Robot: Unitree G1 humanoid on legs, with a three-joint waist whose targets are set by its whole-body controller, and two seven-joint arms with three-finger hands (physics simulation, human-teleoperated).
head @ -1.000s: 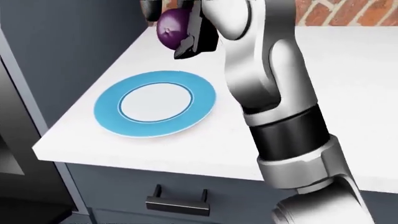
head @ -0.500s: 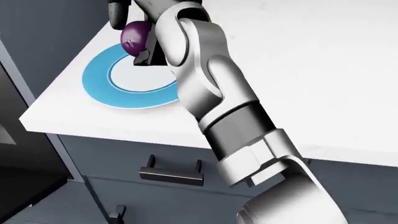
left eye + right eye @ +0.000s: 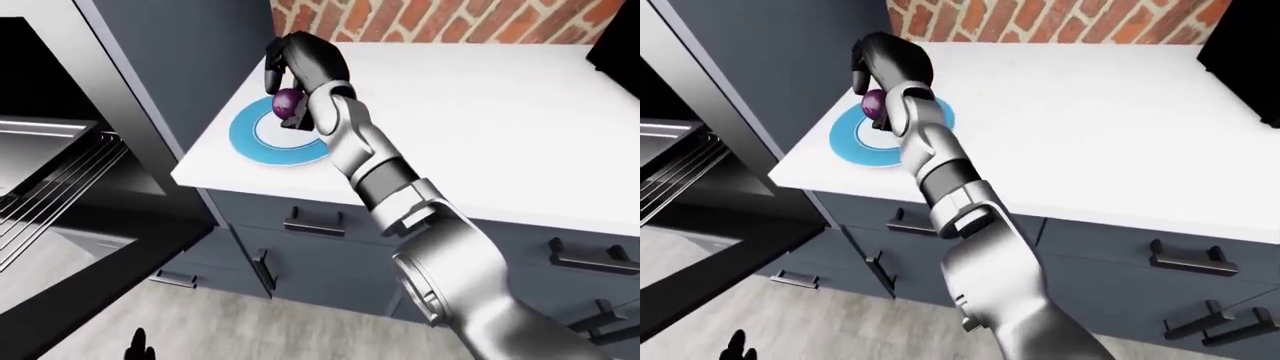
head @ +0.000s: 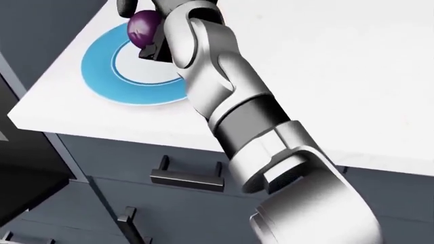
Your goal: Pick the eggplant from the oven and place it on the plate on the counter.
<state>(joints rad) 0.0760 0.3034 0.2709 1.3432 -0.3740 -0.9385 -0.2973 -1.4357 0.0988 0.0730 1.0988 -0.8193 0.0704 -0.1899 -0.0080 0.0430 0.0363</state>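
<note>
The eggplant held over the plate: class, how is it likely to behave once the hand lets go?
The eggplant looks round and glossy, so it may roll or slip on release. The plate has a shallow raised rim that would probably stop a slow roll. The right hand grips it with no visible denting, so it is likely firm.

Red brick wall [image 3: 440,19] above grey drawers [image 3: 1120,262] — pale wood floor [image 3: 250,330].
</note>
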